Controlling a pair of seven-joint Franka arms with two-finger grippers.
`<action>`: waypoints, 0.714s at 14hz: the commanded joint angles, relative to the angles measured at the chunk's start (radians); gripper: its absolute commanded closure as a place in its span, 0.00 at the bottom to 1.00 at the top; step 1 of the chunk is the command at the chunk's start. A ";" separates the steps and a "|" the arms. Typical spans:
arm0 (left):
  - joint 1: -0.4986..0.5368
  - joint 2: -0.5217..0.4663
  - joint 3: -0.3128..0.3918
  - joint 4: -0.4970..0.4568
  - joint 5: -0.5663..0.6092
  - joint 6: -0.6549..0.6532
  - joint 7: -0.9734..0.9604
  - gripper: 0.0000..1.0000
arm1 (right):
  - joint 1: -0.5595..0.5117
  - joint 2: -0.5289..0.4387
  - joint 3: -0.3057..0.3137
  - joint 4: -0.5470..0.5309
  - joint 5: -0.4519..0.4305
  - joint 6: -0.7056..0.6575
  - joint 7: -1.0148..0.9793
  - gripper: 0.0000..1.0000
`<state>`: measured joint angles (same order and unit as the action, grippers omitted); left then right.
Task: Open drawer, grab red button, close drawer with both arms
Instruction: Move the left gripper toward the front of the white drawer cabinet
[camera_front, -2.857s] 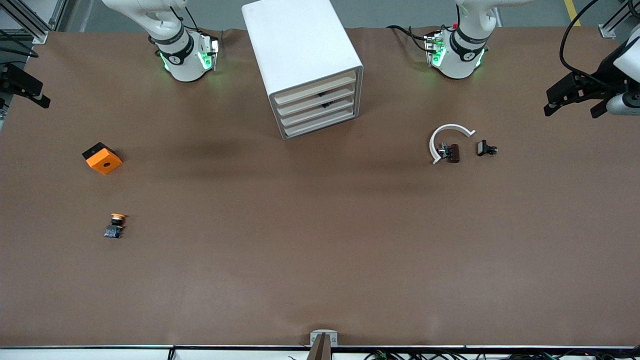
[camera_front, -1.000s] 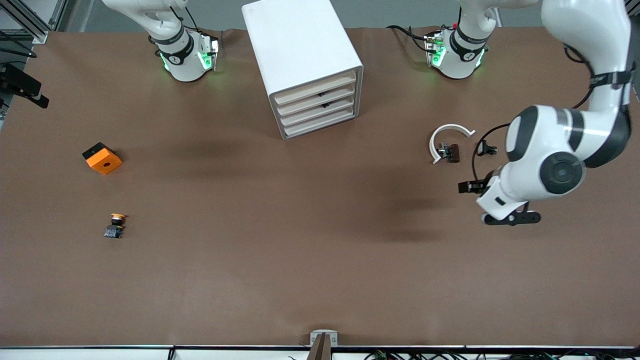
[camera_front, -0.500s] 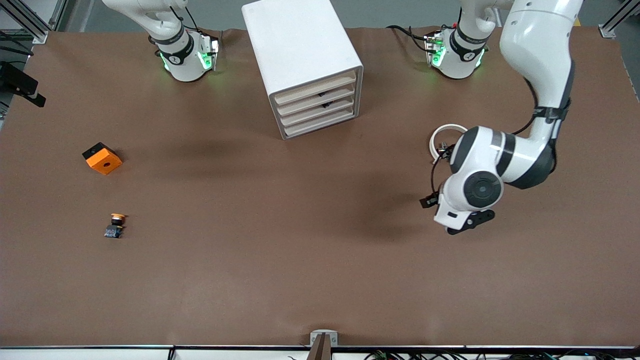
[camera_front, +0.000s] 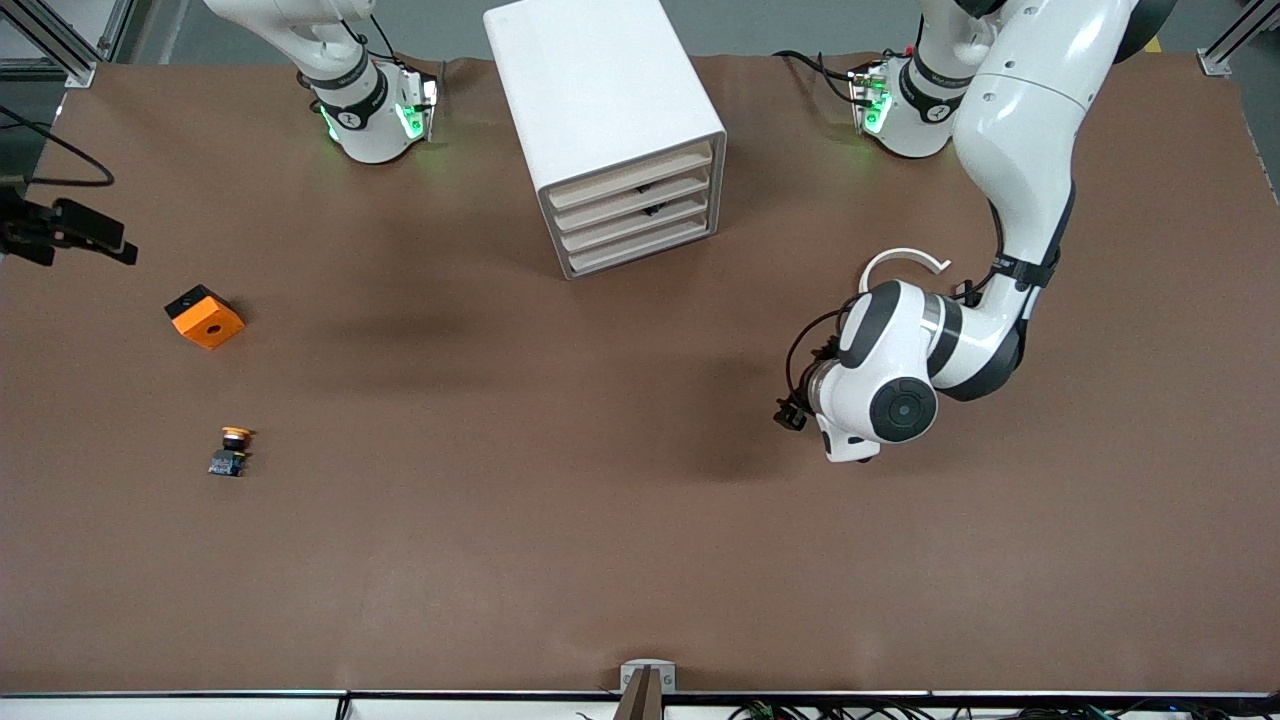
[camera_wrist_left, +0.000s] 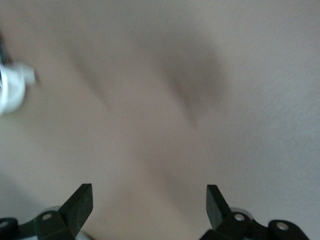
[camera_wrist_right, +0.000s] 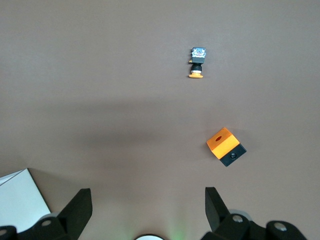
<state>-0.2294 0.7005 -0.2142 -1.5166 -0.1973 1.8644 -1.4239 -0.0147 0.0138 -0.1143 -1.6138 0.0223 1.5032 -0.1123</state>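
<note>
- Plainly, the opening step is not yet done: all four drawers (camera_front: 633, 212) sit flush in the white cabinet (camera_front: 600, 90), at twelve o'clock on the bench (camera_front: 560, 560).
- No red-capped button is visible. Dark shapes show in the gaps between the drawers, so it is probably inside one.
- The left pincer (camera_wrist_left: 149, 192) hangs over bare bench with its fingers spread wide, holding nothing.
- From that pincer the drawers lie at about eleven o'clock. Their fronts run roughly nine to three and face between five and six, which is the likely line of pull.
- The right pincer (camera_wrist_right: 147, 197) waits at the bench's nine o'clock edge. It is also wide and empty, above the orange cube (camera_front: 205, 316), and looks down on the yellow-capped button (camera_front: 233, 450).
- The left arm is much nearer the drawers, so I judge it better placed to pull.
</note>
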 joint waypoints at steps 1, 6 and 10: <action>-0.002 0.048 -0.002 0.049 -0.125 -0.056 -0.149 0.00 | -0.021 0.072 0.005 0.028 0.016 -0.006 -0.013 0.00; -0.025 0.094 -0.030 0.073 -0.258 -0.356 -0.459 0.00 | -0.042 0.090 0.005 0.042 0.013 0.006 -0.015 0.00; -0.039 0.114 -0.054 0.072 -0.379 -0.496 -0.575 0.00 | -0.039 0.090 0.007 0.038 0.008 -0.001 -0.017 0.00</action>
<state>-0.2637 0.7914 -0.2555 -1.4784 -0.5279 1.4320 -1.9405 -0.0452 0.0980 -0.1119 -1.5950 0.0227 1.5201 -0.1145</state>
